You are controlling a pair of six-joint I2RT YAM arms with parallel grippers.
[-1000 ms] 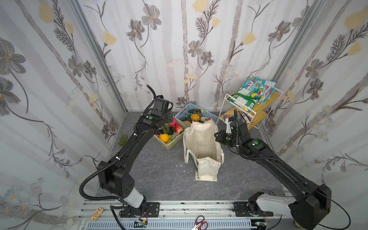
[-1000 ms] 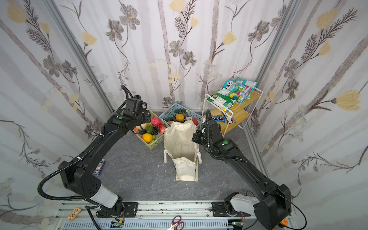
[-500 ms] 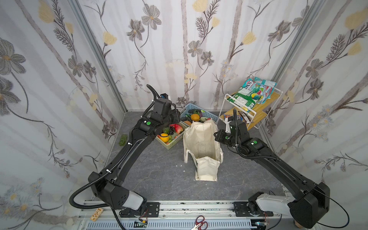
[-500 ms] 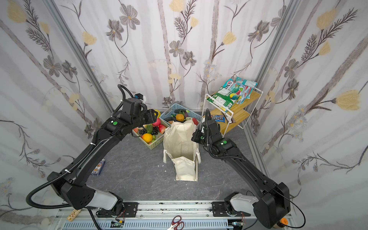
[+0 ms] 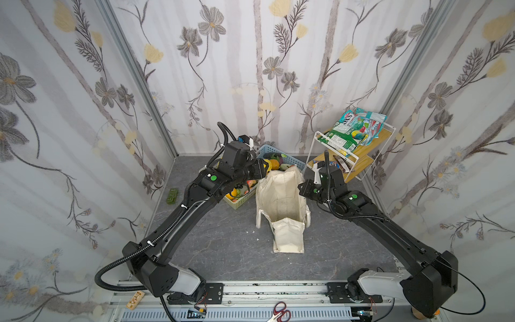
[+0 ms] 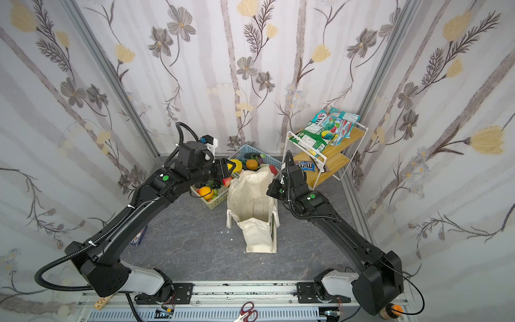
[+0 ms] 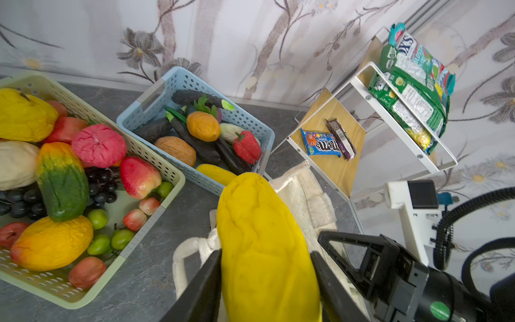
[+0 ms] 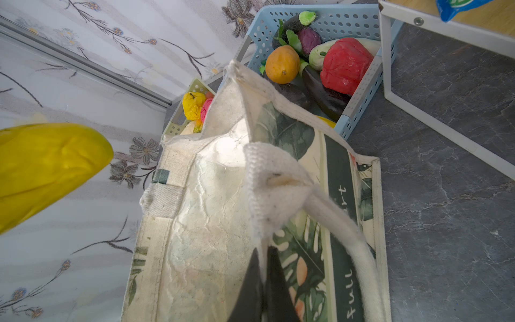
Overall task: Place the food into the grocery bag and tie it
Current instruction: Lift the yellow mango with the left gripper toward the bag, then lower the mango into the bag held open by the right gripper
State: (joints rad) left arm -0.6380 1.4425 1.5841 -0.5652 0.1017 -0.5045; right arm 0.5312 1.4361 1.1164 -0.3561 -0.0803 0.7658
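- left gripper [image 5: 261, 170] — swung off the green basket [image 5: 240, 204], now at the far left corner of the grocery bag [image 5: 280, 195].
- yellow mango [image 7: 264, 237] — carried along between its fingers, up beside the bag's rim.

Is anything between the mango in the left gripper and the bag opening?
Nothing visible. The left gripper holds the mango near the grocery bag's rim; the right gripper pinches the right-side rim, and the mouth stands open.
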